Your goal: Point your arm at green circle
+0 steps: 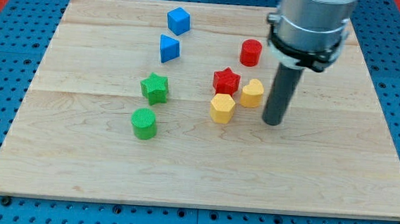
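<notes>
Wooden worktop (76,167) laid with eight small blocks. Green circle (143,123) sitting near and left of centre, just nearer than green star (154,88). Farther off, blue triangle (169,48) and blue cube (179,20). Right of centre, red star (226,80) touching, or nearly touching, yellow hexagon (222,107) and yellow heart-like block (252,93); red cylinder (251,52) beyond them. My tip (273,123) down on the wood just right of the yellow pair, well apart from the green circle. No pincer fitted, only a plain rod.
</notes>
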